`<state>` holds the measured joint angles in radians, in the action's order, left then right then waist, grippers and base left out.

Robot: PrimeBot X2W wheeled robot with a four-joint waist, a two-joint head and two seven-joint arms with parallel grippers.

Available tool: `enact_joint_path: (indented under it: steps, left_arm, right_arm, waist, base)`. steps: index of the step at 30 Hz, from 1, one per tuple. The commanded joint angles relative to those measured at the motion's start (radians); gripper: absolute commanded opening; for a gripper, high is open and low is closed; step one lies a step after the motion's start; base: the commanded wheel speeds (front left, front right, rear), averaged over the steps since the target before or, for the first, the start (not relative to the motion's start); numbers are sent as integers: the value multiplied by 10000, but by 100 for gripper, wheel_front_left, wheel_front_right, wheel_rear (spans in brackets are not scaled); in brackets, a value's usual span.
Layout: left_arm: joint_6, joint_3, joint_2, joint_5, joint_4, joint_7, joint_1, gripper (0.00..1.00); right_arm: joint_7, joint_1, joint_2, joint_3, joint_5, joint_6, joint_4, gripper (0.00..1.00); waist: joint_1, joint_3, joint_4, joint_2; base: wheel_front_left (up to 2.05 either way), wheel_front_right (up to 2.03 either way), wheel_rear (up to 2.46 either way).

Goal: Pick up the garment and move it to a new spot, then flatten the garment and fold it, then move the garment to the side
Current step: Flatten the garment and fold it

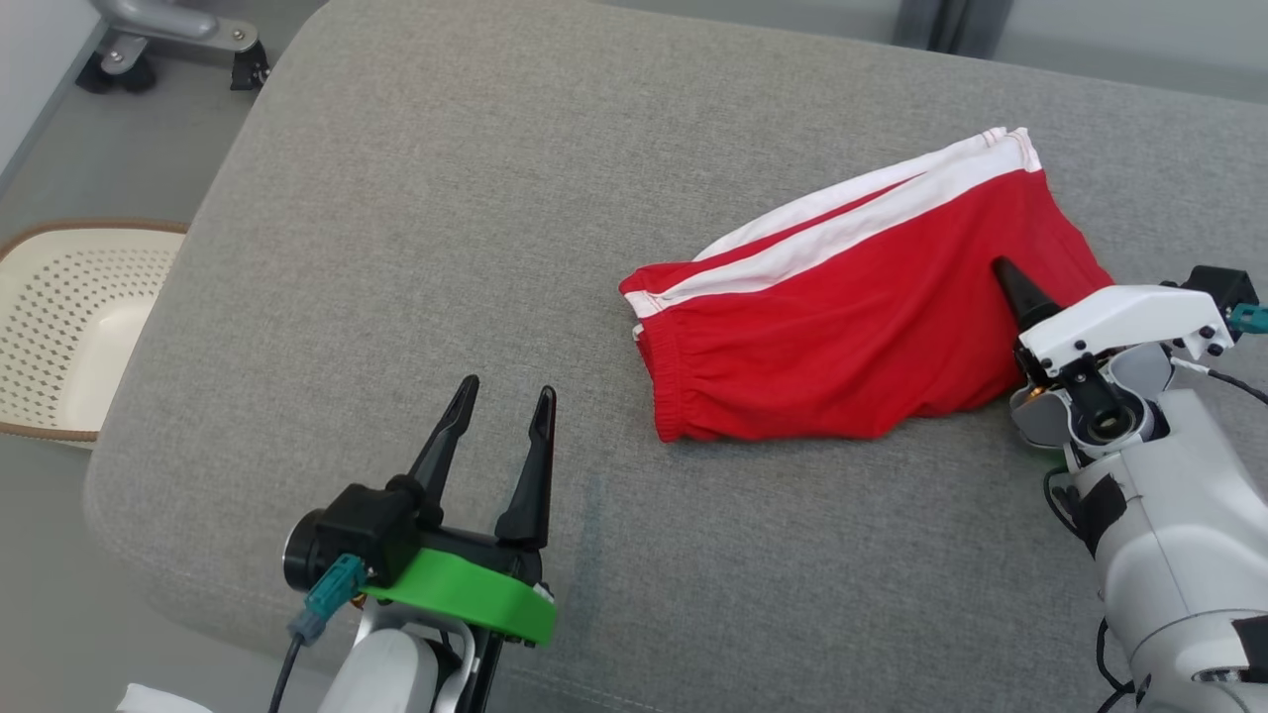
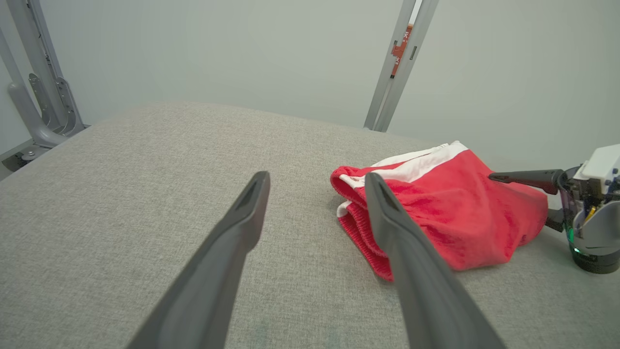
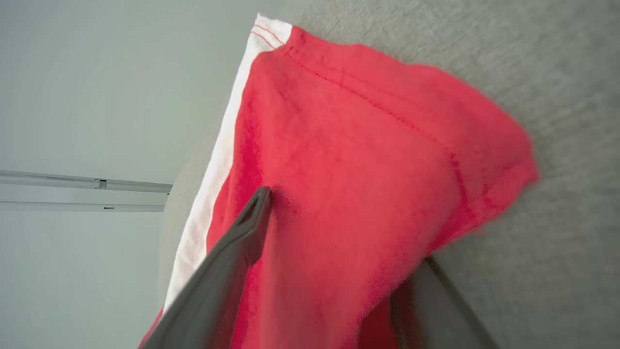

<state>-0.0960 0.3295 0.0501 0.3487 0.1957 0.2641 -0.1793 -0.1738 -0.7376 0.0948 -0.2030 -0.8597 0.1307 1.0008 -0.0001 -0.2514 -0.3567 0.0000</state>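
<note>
1. A wide grey fabric-covered bench (image 1: 416, 198) with rounded corners takes up most of the head view. Its woven top is flat and plain.
2. A pair of red shorts (image 1: 842, 337) in soft cloth, with white side stripes and a gathered elastic waistband, lies on the right half of the bench, well apart from its left end. The waistband faces the bench's middle and the white stripes run along the far side. The cloth is loosely doubled over and rumpled, not flat.
3. A cream perforated plastic basket (image 1: 69, 297) with a brown rim stands on the grey floor just beside the bench's left end.
4. The right pincer (image 1: 1020, 307), on its white arm, sits at the right-hand end of the red shorts. Its two long dark fingers are spread wide and released. One lies on top of the red cloth and the other reaches under the edge, so the edge passes between them unsqueezed. In the right wrist view the upper finger (image 3: 242, 232) touches the cloth.
5. The left pincer (image 1: 507, 388), with a green collar at its base, hovers over the near left part of the bench. Its fingers are spread with nothing between them, well apart from the waistband.
6. A grey metal base on black castors (image 1: 168, 25) stands on the floor beyond the bench's far left corner.
</note>
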Motion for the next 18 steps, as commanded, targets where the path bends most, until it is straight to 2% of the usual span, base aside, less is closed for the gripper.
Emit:
enact_joint_path:
  steps: [1, 11, 12, 13, 14, 18]
  left_arm:
    - [38, 82, 13, 10, -42, -3, -141, 100]
    - [190, 424, 13, 291, -175, -3, -312, 100]
    - [195, 427, 13, 295, -176, -2, -329, 100]
    - [202, 424, 13, 293, -175, -3, -341, 100]
    - [206, 420, 13, 295, -168, -3, -345, 100]
    - [230, 385, 13, 287, -114, -3, -359, 100]
  right_arm:
    - [-50, 128, -262, -35, 37, -1, 579, 100]
    - [355, -1002, 134, -318, 466, -3, 2013, 100]
    - [367, -1073, 165, -328, 484, -3, 2088, 85]
    - [388, -1145, 193, -337, 490, -7, 2161, 35]
    - [452, -1198, 223, -332, 536, -9, 2207, 0]
    - [642, -1300, 248, -289, 591, -10, 2278, 0]
  waist:
    - [1, -163, -268, 0]
    - [1, -419, -664, 0]
    - [1, -439, -678, 0]
    - [1, -459, -689, 0]
    - [1, -470, -692, 0]
    - [1, -463, -657, 0]
  base:
    - [0, 0, 0]
    - [0, 0, 0]
    - [0, 0, 0]
    - [0, 0, 0]
    - [0, 0, 0]
    - [0, 0, 0]
